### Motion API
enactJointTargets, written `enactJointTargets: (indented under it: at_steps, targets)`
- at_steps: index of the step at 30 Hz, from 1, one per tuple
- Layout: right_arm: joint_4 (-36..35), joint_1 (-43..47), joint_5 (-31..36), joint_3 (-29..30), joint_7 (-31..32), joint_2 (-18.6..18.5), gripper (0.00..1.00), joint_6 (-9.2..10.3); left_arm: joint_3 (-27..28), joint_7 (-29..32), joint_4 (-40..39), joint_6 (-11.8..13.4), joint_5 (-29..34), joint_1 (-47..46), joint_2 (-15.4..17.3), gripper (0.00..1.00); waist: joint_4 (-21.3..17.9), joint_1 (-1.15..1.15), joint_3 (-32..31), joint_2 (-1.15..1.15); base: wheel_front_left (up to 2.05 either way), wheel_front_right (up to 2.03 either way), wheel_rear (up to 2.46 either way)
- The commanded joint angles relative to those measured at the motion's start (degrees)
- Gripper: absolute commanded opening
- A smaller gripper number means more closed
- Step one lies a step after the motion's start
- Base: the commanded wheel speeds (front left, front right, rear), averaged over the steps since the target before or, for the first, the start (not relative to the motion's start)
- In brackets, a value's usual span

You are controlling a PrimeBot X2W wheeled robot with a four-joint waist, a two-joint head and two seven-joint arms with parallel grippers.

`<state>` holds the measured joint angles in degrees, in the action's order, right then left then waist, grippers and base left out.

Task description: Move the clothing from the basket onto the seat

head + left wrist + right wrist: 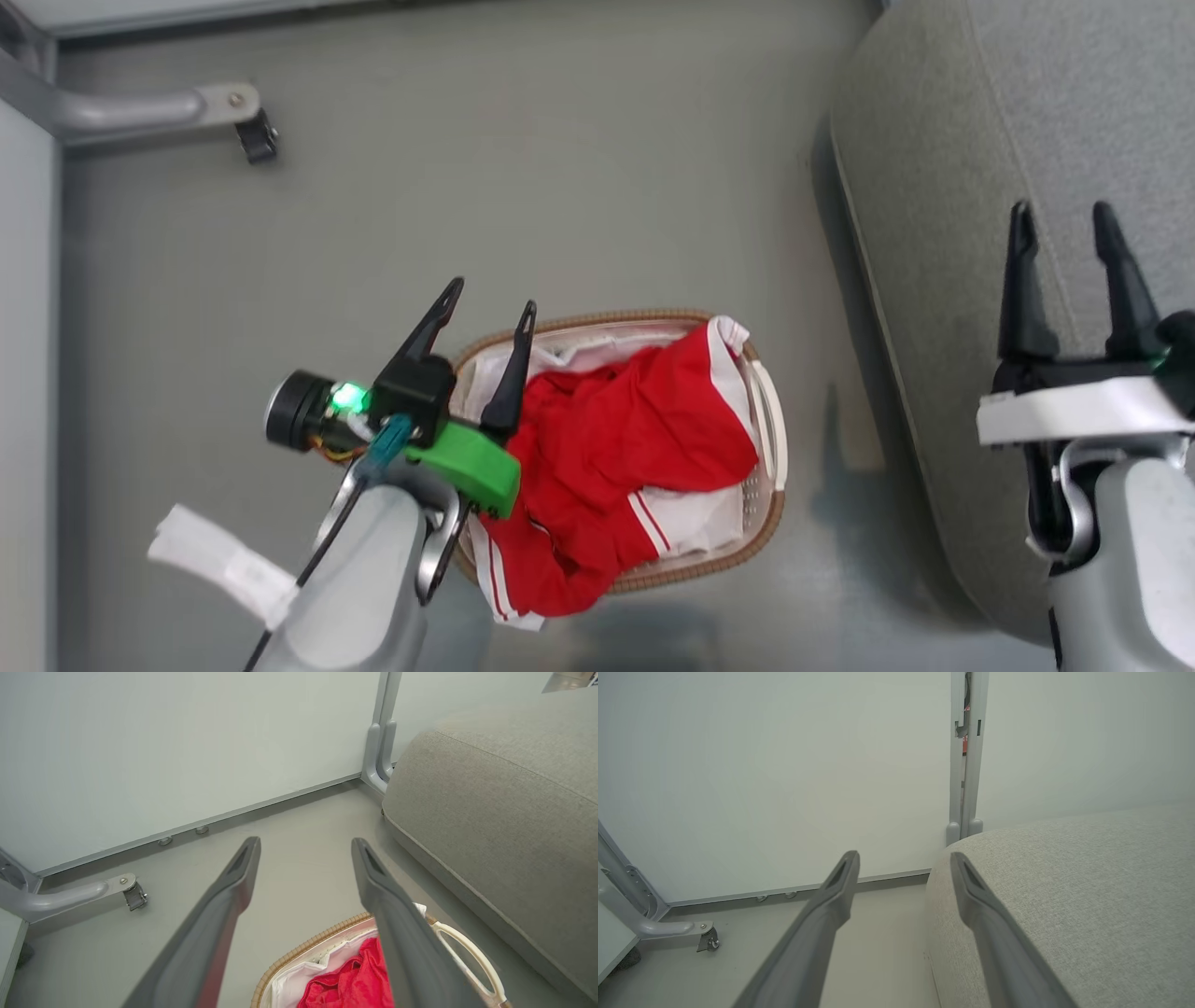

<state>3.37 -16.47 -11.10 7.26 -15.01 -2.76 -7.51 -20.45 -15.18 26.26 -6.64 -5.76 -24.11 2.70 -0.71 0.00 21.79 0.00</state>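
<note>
The red clothing (616, 457) with white panels lies heaped in the basket (761, 537), one end spilling over the near rim. The basket stands on the floor just left of the grey seat (943, 187). My left gripper (493, 308) hovers open above the basket's left rim, empty. In the left wrist view the clothing (355, 984) and the basket (299, 954) sit low between the fingers (233, 882), with the seat (504, 821) to the right. My right gripper (1064, 219) stands open above the seat, empty. The right wrist view shows the seat (1087, 896) under that gripper (903, 858).
A white liner (579, 355) lines the basket. A grey frame leg with a caster (252, 135) stands on the floor at the far left. A pale wall (784, 765) and a vertical post (966, 765) close off the far side.
</note>
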Motion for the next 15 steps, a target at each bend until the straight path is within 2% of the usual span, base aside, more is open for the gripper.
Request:
enactJointTargets:
  at_steps: [1, 8, 15]
  targets:
    - [-0.79, -1.75, -0.38, 0.40, -0.26, -0.22, 1.00, 0.04, -0.88, 0.05, 1.79, -0.37, 1.19, -2.59, 0.65, 1.00, -3.38, 0.00, 9.31, 0.00, 0.00, 0.00, 0.00]
    - [-5.23, -5.88, -0.51, 1.57, -0.25, -0.18, 1.00, 0.04, -8.39, 0.04, 11.27, -0.88, 3.73, -11.01, 1.56, 1.00, -6.33, 0.00, 17.37, 0.00, 0.00, 0.00, 0.00]
    - [-10.56, -9.70, -1.92, 1.85, -0.20, -0.18, 1.00, 0.04, -18.33, 0.04, 20.17, -0.87, -0.71, -17.90, 1.77, 1.00, -9.35, 0.00, 23.78, 0.00, 0.00, 0.00, 0.00]
